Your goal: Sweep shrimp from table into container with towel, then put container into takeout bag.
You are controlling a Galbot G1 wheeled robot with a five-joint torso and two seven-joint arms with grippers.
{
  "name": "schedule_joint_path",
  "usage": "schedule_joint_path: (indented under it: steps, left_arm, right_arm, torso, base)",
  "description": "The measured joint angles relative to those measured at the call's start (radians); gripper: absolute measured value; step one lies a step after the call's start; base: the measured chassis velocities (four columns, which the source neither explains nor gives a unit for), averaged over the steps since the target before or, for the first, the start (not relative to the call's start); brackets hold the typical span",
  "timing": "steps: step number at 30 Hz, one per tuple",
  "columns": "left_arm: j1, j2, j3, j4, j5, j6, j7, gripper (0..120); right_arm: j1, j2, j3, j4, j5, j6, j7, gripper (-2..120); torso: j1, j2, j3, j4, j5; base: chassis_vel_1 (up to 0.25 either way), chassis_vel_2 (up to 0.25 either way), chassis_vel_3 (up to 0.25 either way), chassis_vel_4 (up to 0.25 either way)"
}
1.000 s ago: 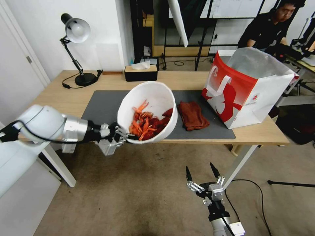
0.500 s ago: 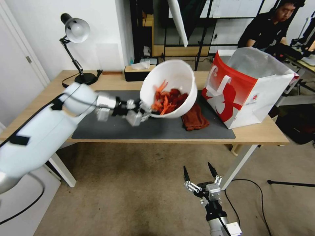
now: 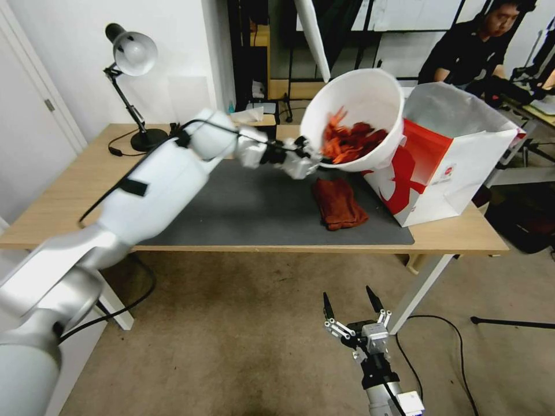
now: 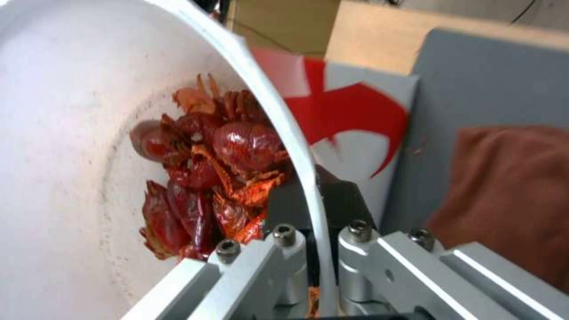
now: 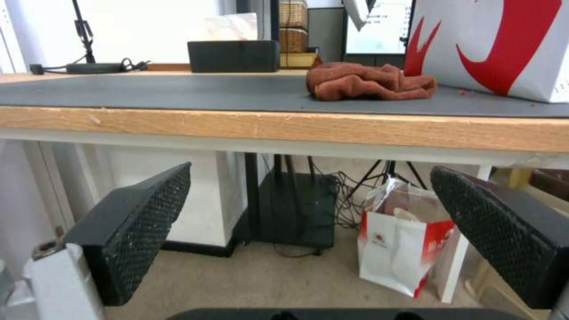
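Down low, in front of the table (image 3: 462, 234), the right gripper (image 3: 351, 301) waits with fingers apart. One towel (image 3: 340, 203) lies on the mat (image 3: 243, 208). The left gripper (image 3: 312, 160), arm stretched out, pinches the rim of one tilted container (image 3: 361, 95) of shrimp (image 3: 350, 141) beside one takeout bag (image 3: 457, 156).

Bright even light, blurred wrist close-up

The container (image 3: 370, 98) is smooth white plastic. The shrimp (image 4: 207, 178) look wet and shiny. The towel (image 3: 340, 203) is fuzzy cloth. The table (image 3: 92, 173) is pale wood with a dull grey mat (image 3: 254, 208).
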State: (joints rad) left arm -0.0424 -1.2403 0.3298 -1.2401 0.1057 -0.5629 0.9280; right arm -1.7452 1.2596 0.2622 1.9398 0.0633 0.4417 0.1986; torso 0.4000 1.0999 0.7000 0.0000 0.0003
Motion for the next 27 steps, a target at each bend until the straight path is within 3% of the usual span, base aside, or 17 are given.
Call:
schedule_joint_path:
  steps: [4, 17, 27]
  left_arm:
    - [-0.054, -0.062, -0.013, 0.095, 0.038, -0.014, -0.018, 0]
    - [-0.132, -0.145, 0.009, 0.144, 0.061, 0.016, -0.079, 0]
    - [-0.174, -0.267, 0.067, 0.212, 0.075, 0.028, -0.189, 0]
  right_arm:
    - [0.004, 0.009, -0.005, -0.006, -0.001, 0.003, -0.003, 100]
    - [0.009, 0.007, -0.007, -0.018, -0.001, 0.006, -0.008, 100]
    - [0.0, 0.008, -0.005, -0.023, -0.003, 0.014, -0.01, 100]
  torso:
    - [0.0, 0.0, 0.0, 0.0, -0.0001]
    - [0.0, 0.0, 0.0, 0.0001, -0.0003]
    - [0.0, 0.0, 0.0, 0.0, -0.0001]
  base:
    - [0.0, 0.0, 0.0, 0.0]
    - [0.0, 0.0, 0.0, 0.0]
    - [0.0, 0.0, 0.0, 0.0]
